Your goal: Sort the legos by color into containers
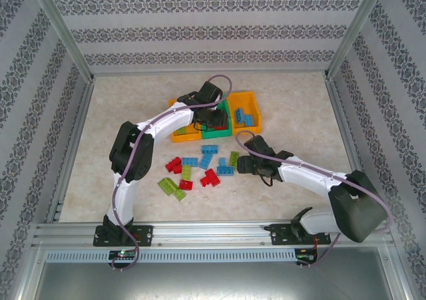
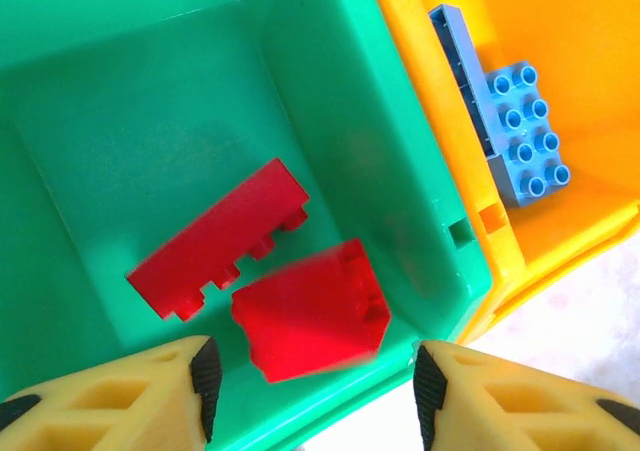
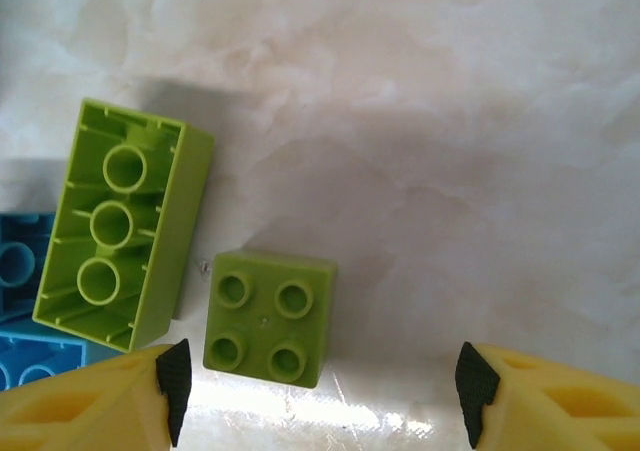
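While the left fingers [image 2: 150, 396] hang spread and empty over the green bin [image 2: 330, 91], two red legos [image 2: 215, 241] lie inside it, one of them blurry. The right orange bin [image 2: 590, 31] next door has blue legos [image 2: 525, 136], and the left orange bin [image 1: 178, 138] has lime ones. All three sit toward the worktop's [image 1: 293, 100] far edge. The right fingers [image 3: 120, 401] are spread wide over a square lime lego [image 3: 268, 318] mid-worktop, with the loose pile [image 1: 200, 167] alongside.
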Robot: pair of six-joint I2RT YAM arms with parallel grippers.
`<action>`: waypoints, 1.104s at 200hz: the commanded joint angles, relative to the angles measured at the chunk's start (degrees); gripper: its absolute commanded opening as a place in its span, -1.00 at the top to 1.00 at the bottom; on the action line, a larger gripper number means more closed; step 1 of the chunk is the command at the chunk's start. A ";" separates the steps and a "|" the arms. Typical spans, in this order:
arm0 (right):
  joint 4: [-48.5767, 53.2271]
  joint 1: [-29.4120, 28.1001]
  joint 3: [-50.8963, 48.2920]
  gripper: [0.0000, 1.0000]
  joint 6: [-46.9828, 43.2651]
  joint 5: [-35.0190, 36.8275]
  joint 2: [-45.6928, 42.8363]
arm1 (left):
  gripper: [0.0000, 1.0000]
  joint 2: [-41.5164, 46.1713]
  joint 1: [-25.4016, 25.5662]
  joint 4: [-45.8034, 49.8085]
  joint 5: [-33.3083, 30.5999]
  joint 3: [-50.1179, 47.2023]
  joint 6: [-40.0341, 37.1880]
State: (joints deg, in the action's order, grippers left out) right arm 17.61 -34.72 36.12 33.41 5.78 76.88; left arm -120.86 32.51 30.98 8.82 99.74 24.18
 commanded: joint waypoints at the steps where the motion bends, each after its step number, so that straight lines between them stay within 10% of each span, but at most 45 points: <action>1: 0.51 -0.87 0.88 -0.45 1.86 -0.25 1.21 | -0.22 1.55 0.31 1.65 -1.49 -0.03 -1.01; 72: -0.24 -1.23 2.37 -0.34 1.66 1.46 6.23 | -1.00 11.46 2.85 -4.71 -1.85 -10.41 -3.18; 171: 1.09 -1.61 6.33 0.39 -3.26 3.66 10.32 | -0.99 26.56 2.40 -9.49 -7.04 -26.44 -1.89; 221: -0.93 -4.31 10.33 0.42 -5.36 0.08 1.90 | -0.99 39.92 -0.92 -13.36 -16.24 -42.65 1.17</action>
State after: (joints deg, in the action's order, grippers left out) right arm 18.63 -38.52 42.30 29.80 8.36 81.49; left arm -86.04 34.22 20.67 -1.87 62.04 23.00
